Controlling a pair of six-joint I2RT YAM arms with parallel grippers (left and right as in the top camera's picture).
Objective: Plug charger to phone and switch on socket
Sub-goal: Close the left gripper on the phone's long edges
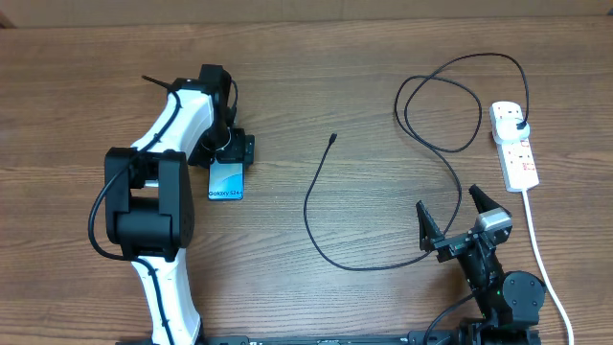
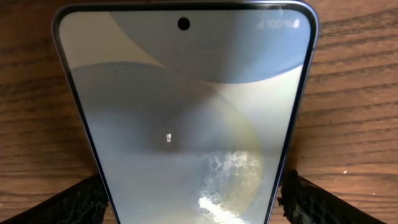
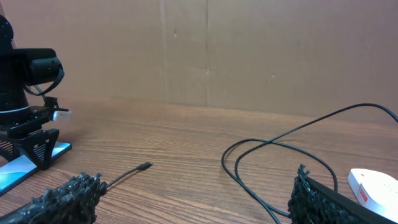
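A wooden bench [image 1: 316, 57] carries everything, and the right wrist view shows a plain brown wall [image 3: 249, 50] behind it.

The task looks to be near its beginning. The phone [image 1: 226, 179] lies flat, screen up, on the left side of the bench. The left fingers [image 2: 68, 202] are spread wide on either side of it. Whether they touch its edges I cannot tell, and nothing shows it lifted.

The charger cable [image 1: 307, 209] is not in the phone. Its connector tip [image 1: 332, 139] lies loose mid-bench, well apart from the phone. At the far right its plug [image 1: 518, 125] appears seated in the end outlet of the power strip [image 1: 514, 149], so that part seems done. Whether the strip's switch is on is too small to read.

The right fingers [image 3: 323, 199] are fully released and hold nothing. They hover well above the right side of the bench, just beside a bend of the cable.

What seems left:
- picking up the tip
- mating it with the phone
- pressing the switch

Obstacles are few. The cable loops loosely between the right arm and the strip and could snag. The strip's white cord [image 1: 536, 240] trails past the right arm's base. The left arm [image 1: 153, 192] crowds the phone's left and far sides.
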